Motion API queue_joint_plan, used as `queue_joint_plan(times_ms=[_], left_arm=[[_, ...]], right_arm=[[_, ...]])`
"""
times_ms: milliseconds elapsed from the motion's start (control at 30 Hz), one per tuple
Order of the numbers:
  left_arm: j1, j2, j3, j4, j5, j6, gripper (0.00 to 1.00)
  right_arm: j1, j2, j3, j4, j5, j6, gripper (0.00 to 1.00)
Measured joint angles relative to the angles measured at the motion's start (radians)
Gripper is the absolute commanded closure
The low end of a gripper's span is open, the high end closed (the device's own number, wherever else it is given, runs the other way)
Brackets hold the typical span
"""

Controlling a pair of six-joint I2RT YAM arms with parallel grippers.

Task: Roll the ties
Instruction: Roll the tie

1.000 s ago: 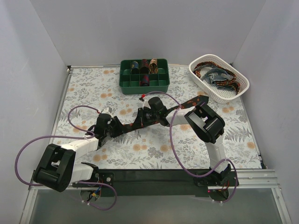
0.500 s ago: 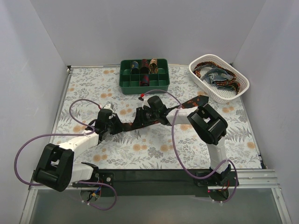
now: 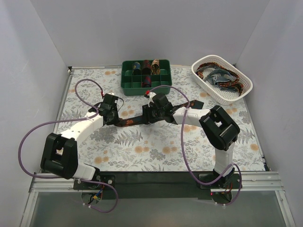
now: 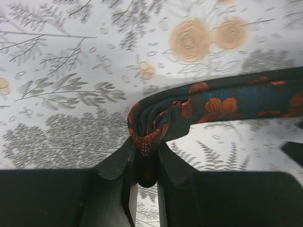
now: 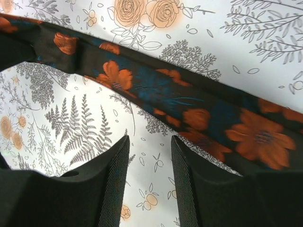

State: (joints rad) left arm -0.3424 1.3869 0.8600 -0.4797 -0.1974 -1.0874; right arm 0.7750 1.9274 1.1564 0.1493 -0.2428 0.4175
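A dark tie (image 3: 132,122) with orange flowers lies stretched across the middle of the floral tablecloth. My left gripper (image 3: 115,117) is shut on its left end, which is folded into a small loose coil (image 4: 150,124) between the fingers (image 4: 118,158). The strip (image 4: 236,100) runs off to the right. My right gripper (image 3: 150,113) is open just above the tie's middle. In the right wrist view the tie (image 5: 189,106) crosses diagonally just beyond the gripper (image 5: 149,151), with nothing between the pads (image 5: 116,179).
A green divided tray (image 3: 146,90) at the back holds rolled ties (image 3: 147,66) in its far compartments. A white basket (image 3: 199,72) at the back right holds several loose ties (image 3: 220,76). Purple cables (image 3: 87,84) loop over the cloth near both arms.
Both grippers have moved toward the back of the table. My left gripper carried the tie's end with it, so the tie now lies more level and farther back.
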Motion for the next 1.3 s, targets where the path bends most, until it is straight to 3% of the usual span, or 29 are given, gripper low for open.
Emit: queue_joint_plan(times_ms=[233, 633, 1300], left_arm=[[-0.018, 0.108, 0.091, -0.172, -0.171, 0.061, 1.0], [-0.166, 0.291, 0.217, -0.288, -0.466, 0.116, 1.0], [-0.322, 0.537, 0.411, -0.442, -0.66, 0.128, 1.0]], right_arm=[[-0.005, -0.027, 0.0, -0.028, 0.035, -0.024, 0.59], [-0.021, -0.03, -0.01, -0.039, 0.039, -0.022, 0.6], [-0.081, -0.091, -0.114, -0.028, 0.06, 0.024, 0.62]])
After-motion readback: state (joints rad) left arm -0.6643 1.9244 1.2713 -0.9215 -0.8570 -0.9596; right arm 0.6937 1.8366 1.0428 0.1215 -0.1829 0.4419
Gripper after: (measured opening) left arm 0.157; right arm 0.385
